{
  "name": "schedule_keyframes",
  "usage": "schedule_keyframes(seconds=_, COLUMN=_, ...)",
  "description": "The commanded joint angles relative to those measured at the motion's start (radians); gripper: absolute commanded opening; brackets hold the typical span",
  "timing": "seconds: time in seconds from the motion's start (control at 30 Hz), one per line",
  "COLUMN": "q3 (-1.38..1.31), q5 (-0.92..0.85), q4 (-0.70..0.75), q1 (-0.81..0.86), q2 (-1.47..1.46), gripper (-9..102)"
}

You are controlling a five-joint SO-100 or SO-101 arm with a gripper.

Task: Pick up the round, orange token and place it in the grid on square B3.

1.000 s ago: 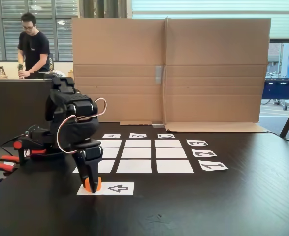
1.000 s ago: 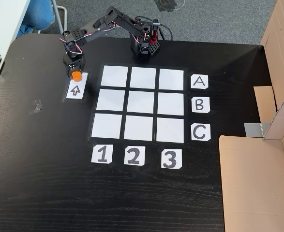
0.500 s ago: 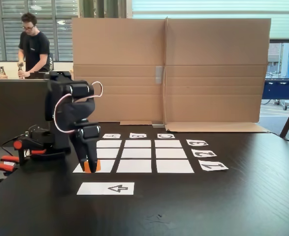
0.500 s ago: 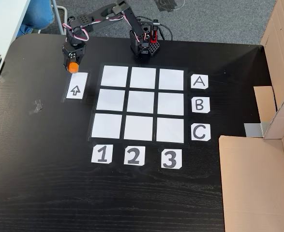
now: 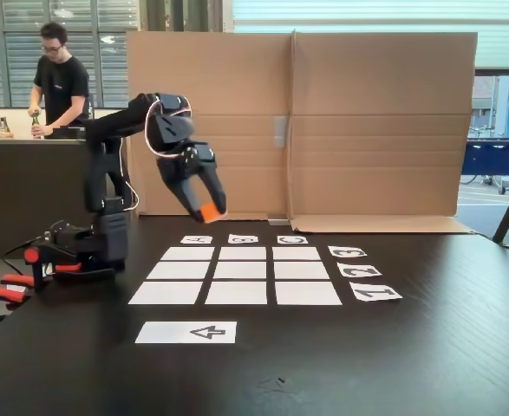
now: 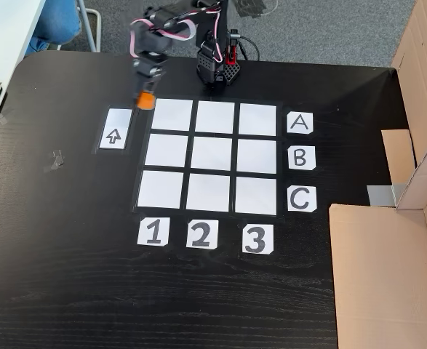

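Note:
The orange token (image 5: 209, 212) (image 6: 146, 99) hangs high in the air, with my gripper (image 5: 206, 211) (image 6: 145, 97) shut on it. In the top-down fixed view it sits over the left edge of the grid (image 6: 208, 155), near the A1 corner. From the low fixed view the grid (image 5: 237, 275) lies well below the token. Square B3 (image 6: 257, 155) (image 5: 296, 254) is a bare white cell beside the B card (image 6: 300, 158), in the column of the 3 card (image 6: 257, 239). Nothing rests on any cell.
A white strip with a black arrow (image 6: 114, 129) (image 5: 186, 332) lies left of the grid. The arm's base (image 6: 214, 67) stands at the table's far edge. Cardboard walls (image 5: 297, 126) stand behind the grid, and cardboard (image 6: 384, 269) lies at the right. A person (image 5: 56, 82) stands in the background.
My gripper lifted the token off the arrow strip, rose high and swung toward the grid's A1 corner. The arrow strip is now bare.

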Motion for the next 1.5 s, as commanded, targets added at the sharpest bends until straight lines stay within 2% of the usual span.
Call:
schedule_keyframes(seconds=0.0, q3=0.029, q5=0.014, q4=0.029, q1=-0.158, q2=0.133, gripper=-1)
schedule_keyframes(seconds=0.3, q3=0.135, q5=0.117, q4=0.034, q1=-0.637, q2=0.252, gripper=-1)
schedule_keyframes(seconds=0.53, q3=0.284, q5=0.213, q4=-0.008, q1=-0.844, q2=0.152, gripper=-1)
schedule_keyframes(seconds=0.77, q3=0.391, q5=0.282, q4=-0.092, q1=-0.861, q2=0.009, gripper=-1)
schedule_keyframes(seconds=1.47, q3=0.359, q5=0.282, q4=-0.265, q1=-0.811, q2=-0.341, gripper=-1)
